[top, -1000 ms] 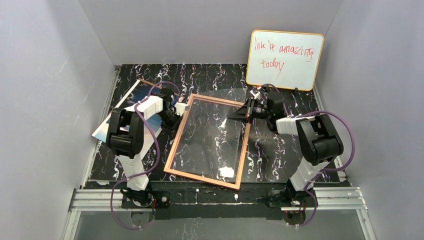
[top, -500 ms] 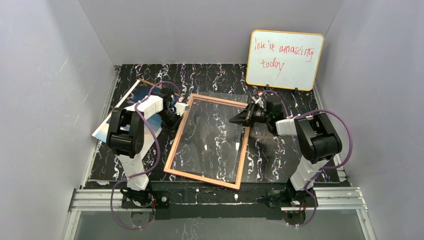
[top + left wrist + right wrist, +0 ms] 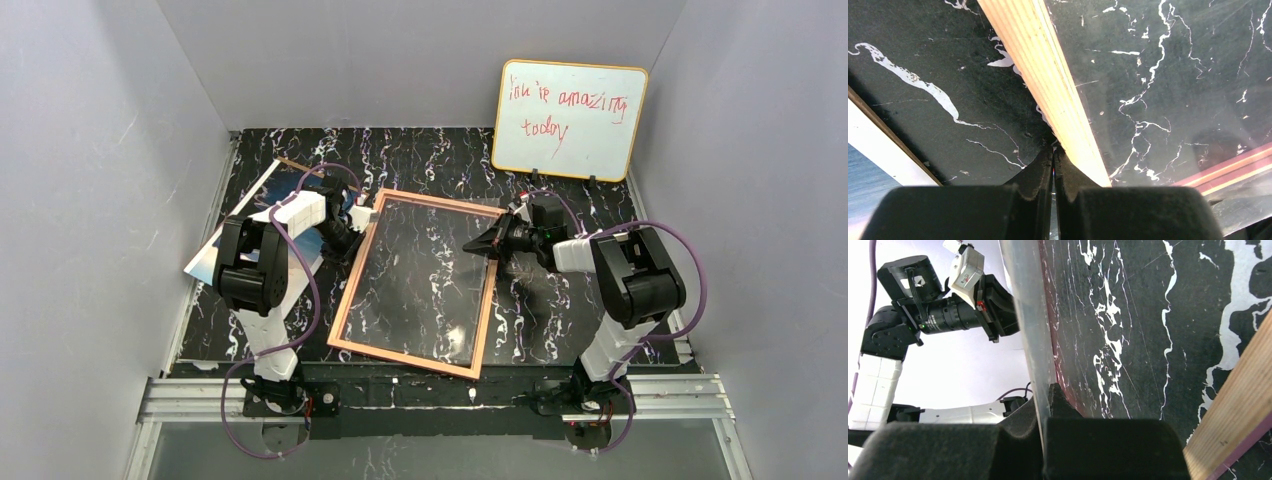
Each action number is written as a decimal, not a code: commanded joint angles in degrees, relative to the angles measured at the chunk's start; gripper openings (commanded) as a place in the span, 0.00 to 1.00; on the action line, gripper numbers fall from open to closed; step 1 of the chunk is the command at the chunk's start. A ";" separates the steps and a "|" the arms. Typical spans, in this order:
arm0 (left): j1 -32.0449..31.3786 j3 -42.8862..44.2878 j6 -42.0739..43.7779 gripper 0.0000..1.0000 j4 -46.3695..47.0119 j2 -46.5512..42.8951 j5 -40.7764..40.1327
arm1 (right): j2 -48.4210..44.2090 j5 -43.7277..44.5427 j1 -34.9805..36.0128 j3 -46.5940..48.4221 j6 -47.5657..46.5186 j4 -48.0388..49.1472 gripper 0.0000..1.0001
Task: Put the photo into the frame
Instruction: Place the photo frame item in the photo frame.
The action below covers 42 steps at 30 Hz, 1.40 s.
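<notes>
Centre of the black marble table (image 3: 560,310) is where we find the frame (image 3: 400,357), lying skewed with its long sides running from about 1 to 7 o'clock. We see the right gripper (image 3: 1045,390) clamped on the edge of the clear pane (image 3: 1023,315) at the frame's 3 o'clock side. The left gripper (image 3: 1053,147) has its fingers pressed together on nothing, with the tips against the frame's outer edge near the 11 o'clock corner. The photo (image 3: 207,262) lies outside the frame at 9 to 10 o'clock, partly under the left arm. At 1 o'clock a whiteboard (image 3: 568,118) leans on the back wall.
</notes>
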 commanded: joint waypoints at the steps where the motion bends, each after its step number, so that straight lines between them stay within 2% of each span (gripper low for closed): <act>1: -0.92 -2.52 0.11 0.02 -0.53 1.80 1.61 | -2.27 0.63 0.80 0.00 -1.51 -2.18 0.01; 18: -0.90 -2.85 0.70 0.02 -0.71 1.90 1.64 | 0.57 0.29 0.71 3.38 -3.28 -1.93 0.01; 39: -0.94 -1.14 1.00 0.03 -1.54 1.93 1.81 | 3.67 3.93 0.77 12.85 -9.05 -11.06 0.01; 42: -0.91 -0.96 0.89 0.03 -1.47 2.11 1.77 | 3.51 5.05 0.86 13.97 -10.15 -12.93 0.08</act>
